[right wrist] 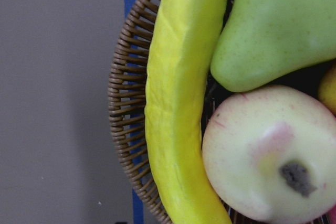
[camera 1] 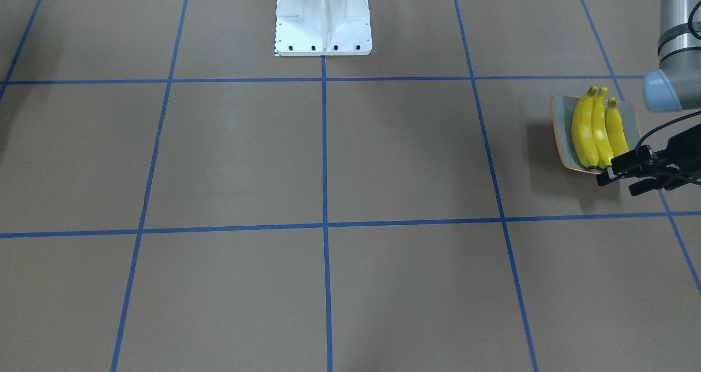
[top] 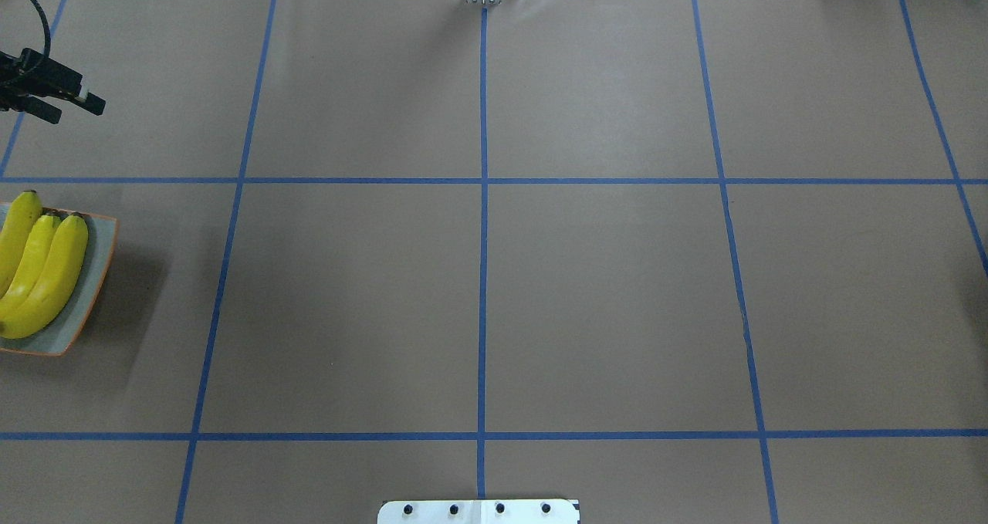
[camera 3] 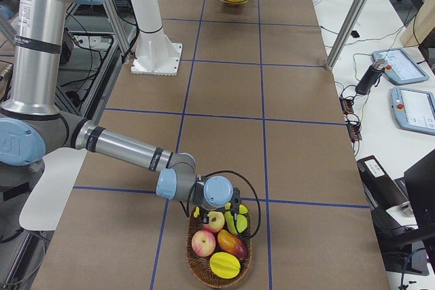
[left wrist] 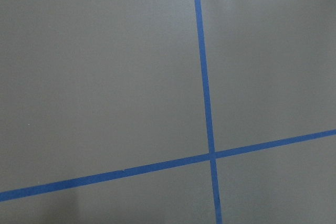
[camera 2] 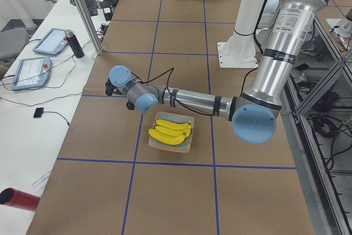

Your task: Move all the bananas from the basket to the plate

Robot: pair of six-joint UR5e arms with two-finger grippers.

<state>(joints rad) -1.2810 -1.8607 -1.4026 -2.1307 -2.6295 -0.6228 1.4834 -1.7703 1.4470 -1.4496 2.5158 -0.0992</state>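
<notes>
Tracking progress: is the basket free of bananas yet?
No: one banana lies inside the basket, along its wicker rim beside a pear and apple.

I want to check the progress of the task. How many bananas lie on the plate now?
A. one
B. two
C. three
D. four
C: three bananas lie side by side on the plate, and one more banana is in the basket.
</notes>
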